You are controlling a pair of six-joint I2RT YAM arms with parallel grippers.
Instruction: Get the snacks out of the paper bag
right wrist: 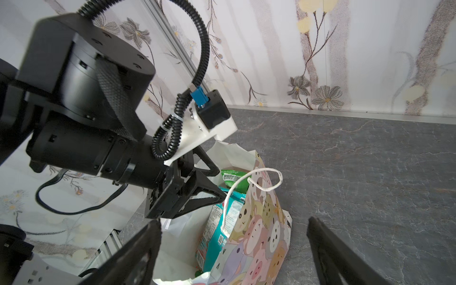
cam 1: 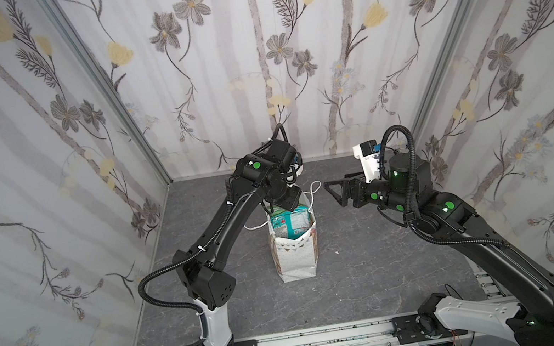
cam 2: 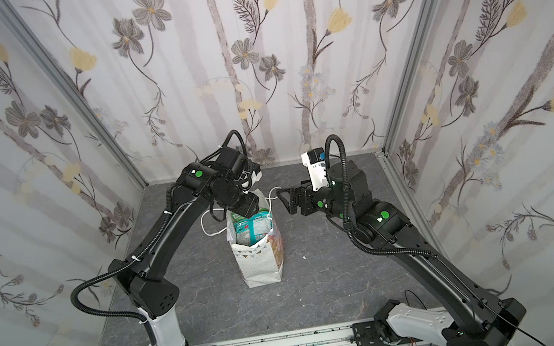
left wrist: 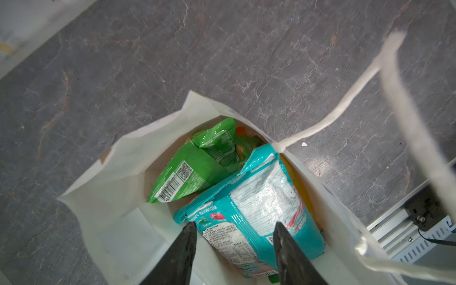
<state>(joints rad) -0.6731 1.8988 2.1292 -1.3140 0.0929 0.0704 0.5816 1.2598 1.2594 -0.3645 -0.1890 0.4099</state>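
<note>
Left hand (left wrist: 235, 223) is hanging half-open over the mouth of the paper bag (left wrist: 106, 197), jaws straddling the teal packet (left wrist: 259, 204) at its top edge; probably not touching yet, hard to tell. Right hand (cam 1: 337, 189) is hovering wide open beside the bag, holding nothing. Bag is standing upright on the table (cam 1: 377, 278). Suggesting: pinch teal's top seal across its flat faces, pull straight up, dodge the cord handle (right wrist: 266, 170). Teal is lying tilted, broad face up toward the mouth of the bag, overlapping the green packet (left wrist: 195, 167).

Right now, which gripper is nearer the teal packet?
Left. The left gripper is over the mouth of the paper bag, tips at the teal packet; the right gripper hangs open beside the bag, clear of it.
</note>
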